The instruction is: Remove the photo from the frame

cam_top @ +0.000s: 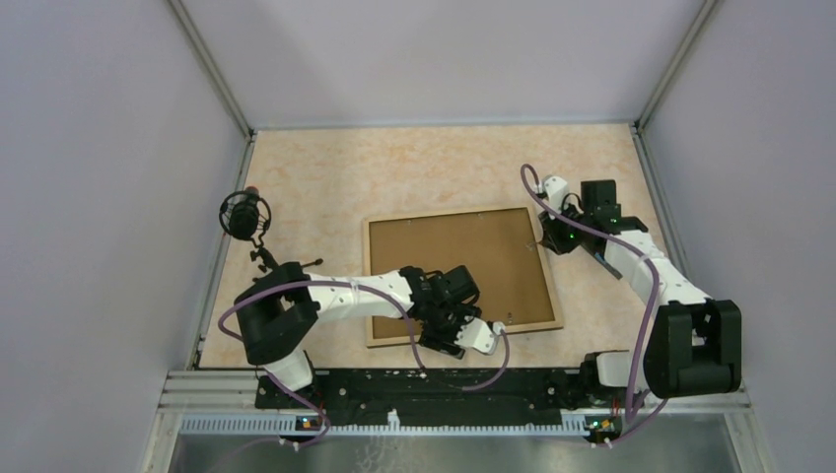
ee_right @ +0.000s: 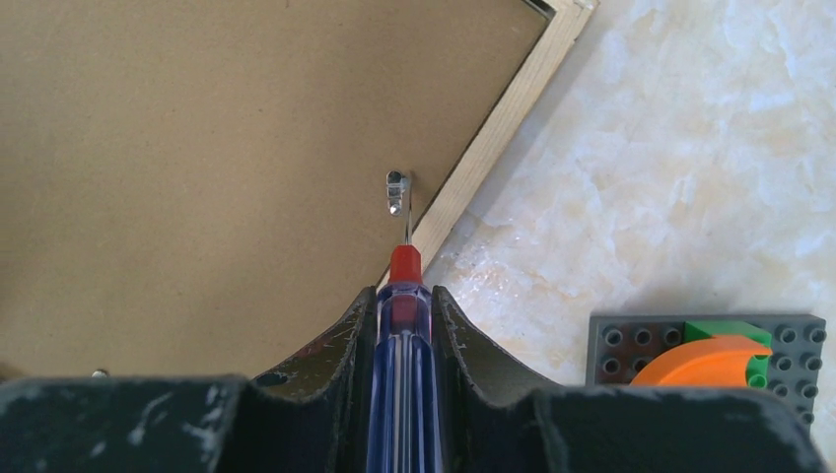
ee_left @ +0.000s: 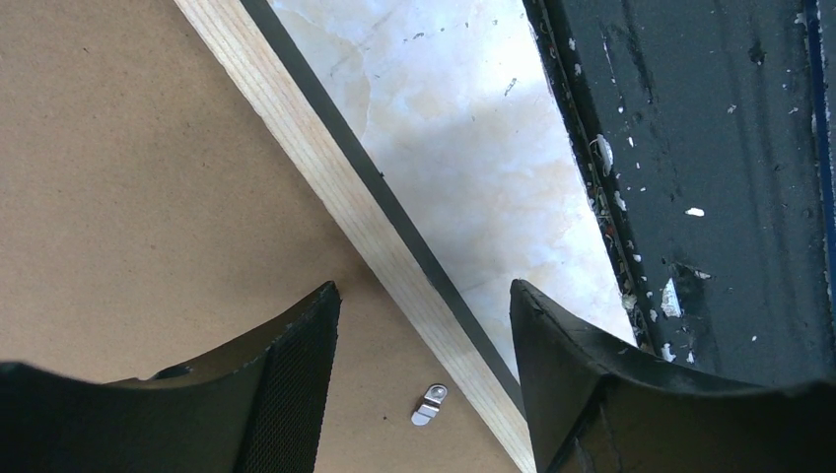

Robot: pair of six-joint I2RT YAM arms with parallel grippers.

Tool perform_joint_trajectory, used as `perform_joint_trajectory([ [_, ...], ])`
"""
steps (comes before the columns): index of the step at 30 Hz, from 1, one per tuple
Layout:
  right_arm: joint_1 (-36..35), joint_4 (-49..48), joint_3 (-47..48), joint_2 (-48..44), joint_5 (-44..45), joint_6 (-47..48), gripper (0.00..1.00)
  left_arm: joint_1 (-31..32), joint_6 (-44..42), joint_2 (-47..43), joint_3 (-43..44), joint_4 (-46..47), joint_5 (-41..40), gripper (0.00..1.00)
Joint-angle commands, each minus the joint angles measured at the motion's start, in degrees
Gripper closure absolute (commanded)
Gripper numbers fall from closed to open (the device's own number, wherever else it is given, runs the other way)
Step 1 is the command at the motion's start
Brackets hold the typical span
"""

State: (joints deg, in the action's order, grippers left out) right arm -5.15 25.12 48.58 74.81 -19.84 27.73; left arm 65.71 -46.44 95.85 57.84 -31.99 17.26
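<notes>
From above, the frame point(cam_top: 458, 271) lies back-up mid-worktop point(cam_top: 325, 177), with the left hand point(cam_top: 449, 335) over its near edge and the right hand point(cam_top: 545, 239) at its right edge. Left wrist: fingers point(ee_left: 286, 374) spread, released, above a metal clip point(ee_left: 430, 404). Right wrist: hand clenched on a screwdriver point(ee_right: 402, 335), its tip beside a second clip point(ee_right: 396, 189).

My left arm point(cam_top: 345, 294) and right arm point(cam_top: 675, 281) wear white shells over black joints, with black shoulders point(cam_top: 276, 330) low in the frame. A purple cable point(cam_top: 221, 320) loops along each. My left claw point(ee_left: 424, 296) has black curved fingers point(ee_left: 296, 394), one meshed inside; my right claw point(ee_right: 406, 296) is scuffed pale.
</notes>
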Motion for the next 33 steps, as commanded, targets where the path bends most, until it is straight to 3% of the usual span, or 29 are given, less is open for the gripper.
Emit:
perform_joint_trajectory([
  [1,-0.87,7.47,1.61,1.21,-3.96,2.11,1.00,-0.56,-0.67,2.60,0.34,-0.91,2.04,0.31],
  [9,-0.88,10.33,3.63,0.35,-3.71,1.53,1.00,-1.81,-0.59,1.98,0.32,-0.93,1.64,0.30],
  [17,-0.83,7.44,9.02,-3.27,-7.40,-7.89,1.00,-6.60,0.52,-1.61,1.77,-2.51,3.19,0.27],
  [24,-0.83,3.10,11.27,-4.28,-9.48,-14.22,1.00,-7.69,-5.54,-3.67,-1.34,-4.32,-5.07,0.28],
  [33,1.37,0.29,8.67,-6.55,-10.10,-17.23,1.00,-18.23,-10.80,-4.24,-0.70,0.20,-11.79,0.29],
])
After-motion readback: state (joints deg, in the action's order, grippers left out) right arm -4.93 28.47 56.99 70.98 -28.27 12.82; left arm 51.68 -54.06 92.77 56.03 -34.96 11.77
